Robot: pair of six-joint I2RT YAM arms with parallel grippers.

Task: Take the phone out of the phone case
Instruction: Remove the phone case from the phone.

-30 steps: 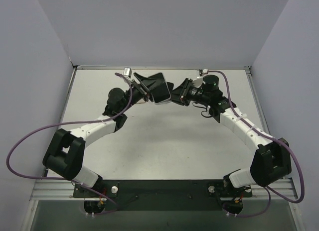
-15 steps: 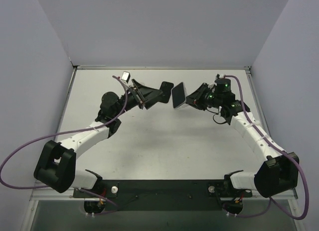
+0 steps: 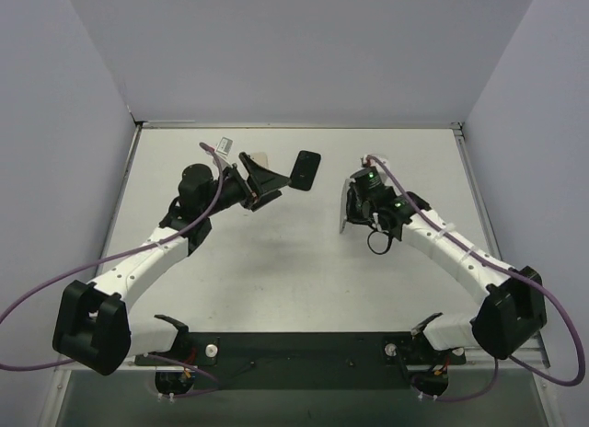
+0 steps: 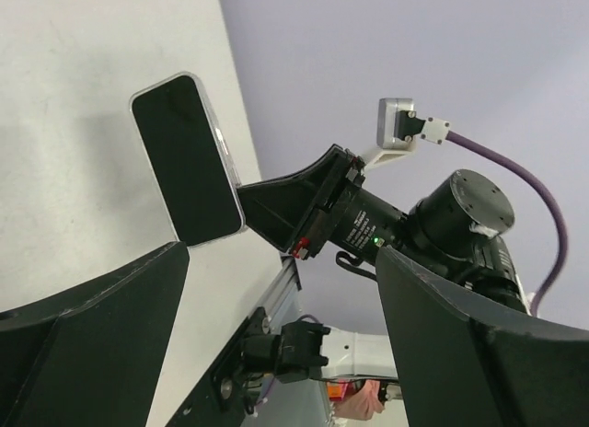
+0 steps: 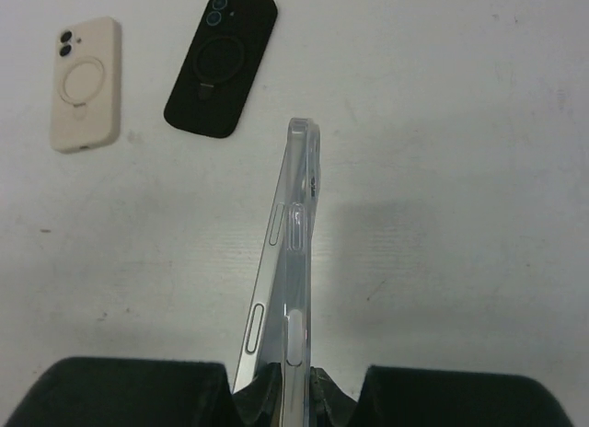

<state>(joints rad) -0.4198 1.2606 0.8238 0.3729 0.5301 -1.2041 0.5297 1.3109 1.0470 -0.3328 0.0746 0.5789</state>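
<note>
One phone, three cases and two robot arms share a single table.

Standing beside the rig, I count one phone (image 4: 184, 160), its screen dark, and three cases: one clear case (image 5: 304, 160) pressed against that phone, plus one black case (image 5: 221, 63) and one beige case (image 5: 85, 82) lying flat on the one white table (image 3: 276, 261). The black and beige cases each show two lens holes and one ring. There are two arms, the left arm (image 3: 138, 261) and the right arm (image 3: 451, 248), carrying two grippers, the left gripper (image 3: 265, 180) and the right gripper (image 5: 287, 390), and two purple cables (image 3: 218, 186), one per arm.
</note>
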